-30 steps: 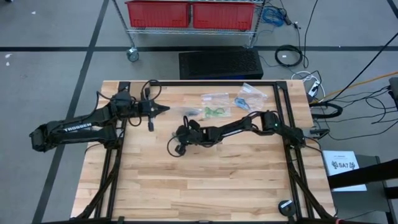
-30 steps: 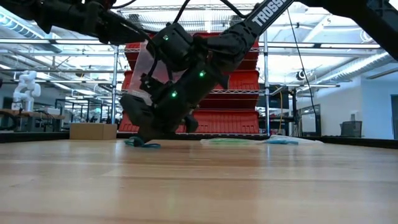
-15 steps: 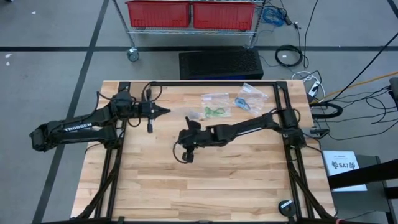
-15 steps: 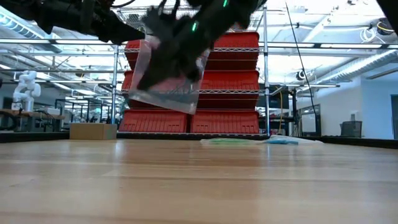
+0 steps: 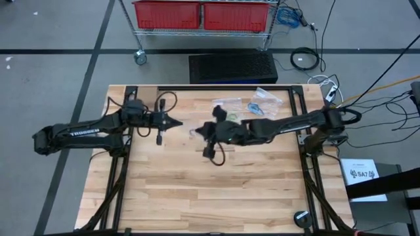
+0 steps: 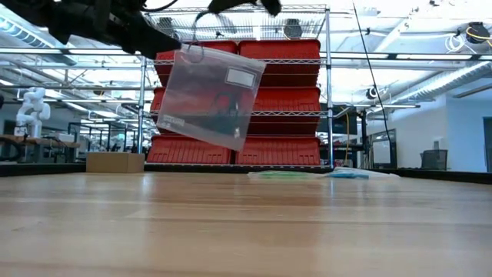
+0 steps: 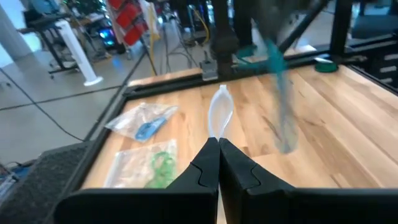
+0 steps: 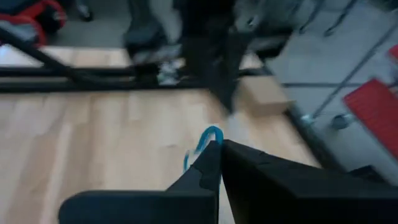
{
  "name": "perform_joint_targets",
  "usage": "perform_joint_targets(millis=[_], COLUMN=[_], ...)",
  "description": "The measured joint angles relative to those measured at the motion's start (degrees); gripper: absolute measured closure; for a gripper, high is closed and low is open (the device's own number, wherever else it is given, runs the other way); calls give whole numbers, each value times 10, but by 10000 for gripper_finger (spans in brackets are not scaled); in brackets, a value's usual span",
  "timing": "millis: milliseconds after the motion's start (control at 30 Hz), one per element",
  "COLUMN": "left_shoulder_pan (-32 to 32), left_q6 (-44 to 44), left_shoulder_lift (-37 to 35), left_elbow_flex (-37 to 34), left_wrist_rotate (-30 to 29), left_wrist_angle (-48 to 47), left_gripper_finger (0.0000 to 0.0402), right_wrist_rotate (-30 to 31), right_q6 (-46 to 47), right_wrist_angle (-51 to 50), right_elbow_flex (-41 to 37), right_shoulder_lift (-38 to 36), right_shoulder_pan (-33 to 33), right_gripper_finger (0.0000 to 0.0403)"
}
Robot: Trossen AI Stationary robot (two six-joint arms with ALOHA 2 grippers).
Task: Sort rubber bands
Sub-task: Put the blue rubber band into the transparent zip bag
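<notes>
The right gripper (image 8: 217, 149) has its fingers pinched together on a blue rubber band (image 8: 205, 144), whose loop curls out from between the fingertips in the right wrist view. In the high view this gripper (image 5: 198, 133) sits above the middle of the wooden table (image 5: 197, 203), toward the far half, at the end of the right arm stretched in from the right edge.

The left gripper (image 7: 218, 147) is also clamped tight, holding the top edge of a clear plastic bag (image 7: 220, 112). In the low view that bag (image 6: 209, 96) hangs tilted in the air, well above the tabletop, with a white label near its upper corner and something dark showing faintly inside. From above, the left gripper (image 5: 176, 122) points across the table toward the right gripper, the two near each other but apart.

Behind them, near the table's far edge, lie more clear bags: one holding bright green rubber bands (image 7: 161, 165) and one holding blue rubber bands (image 7: 146, 129), side by side in the left wrist view. The high view shows these bags (image 5: 246, 105) flat on the wood just beyond the right arm.

Past the table stands a wire rack with red bins (image 6: 280, 96).
</notes>
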Motion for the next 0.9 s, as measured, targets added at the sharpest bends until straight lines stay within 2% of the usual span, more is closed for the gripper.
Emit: perform_joint_targets(millis=[267, 900], left_shoulder_pan=[-27, -36], left_q6=[0, 1], left_shoulder_lift=[44, 59], left_elbow_flex=[0, 0], left_wrist_rotate=[-1, -4], left_wrist_angle=[22, 61], left_gripper_finger=[398, 398], right_wrist_rotate=[78, 105], right_q6=[-43, -6], right_wrist_angle=[-37, -108], right_elbow_flex=[1, 1], right_shoulder_lift=[-47, -48], right_shoulder_pan=[0, 5], right_gripper_finger=[403, 403])
